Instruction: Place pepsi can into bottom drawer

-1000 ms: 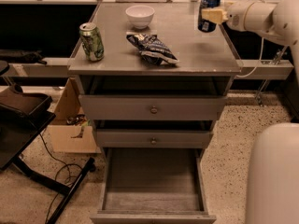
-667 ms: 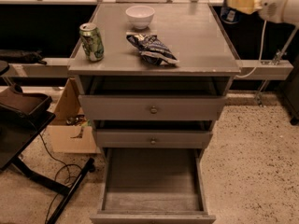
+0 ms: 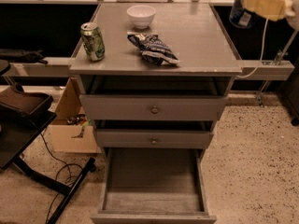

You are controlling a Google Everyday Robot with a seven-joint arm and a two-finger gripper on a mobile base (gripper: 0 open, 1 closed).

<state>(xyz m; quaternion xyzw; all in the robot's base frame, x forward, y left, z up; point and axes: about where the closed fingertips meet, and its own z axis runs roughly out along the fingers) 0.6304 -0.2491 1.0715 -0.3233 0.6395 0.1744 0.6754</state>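
Grey desk carries the green can, bowl and bag exactly as a second ago. Below them the bottom drawer stands pulled out. Your change is at far right: the gripper, jaws pinching the pepsi can, has swung off the desk's rear corner and hangs in the air beyond it. The pickup looks done; you still have to carry the can forward and down.

You see the pincer at top right, its pale yellow pads matt, clamped on the glossy pepsi can. The bench top is smooth matt grey, the bottom drawer floor dull and scuffed, and the green can shines like metal.
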